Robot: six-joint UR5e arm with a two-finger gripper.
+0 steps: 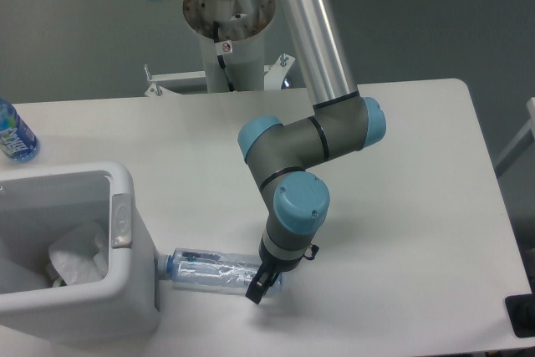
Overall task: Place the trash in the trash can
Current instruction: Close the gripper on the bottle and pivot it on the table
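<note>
A crushed clear plastic bottle (209, 271) with a bluish cap lies flat on the table, its cap end against the trash can's side. My gripper (262, 285) points down over the bottle's right end. Its dark fingers (254, 292) straddle that end, and the jaws look open around it. The bottle rests on the table. The trash can (125, 303), a large white bin with a grey tab, stands at the front left. A crumpled white paper packet (79, 255) lies inside it.
An upright bottle with a blue label (14, 135) stands at the table's far left edge. The arm's base column (230, 31) rises behind the table's back edge. A dark object (522, 315) sits at the front right corner.
</note>
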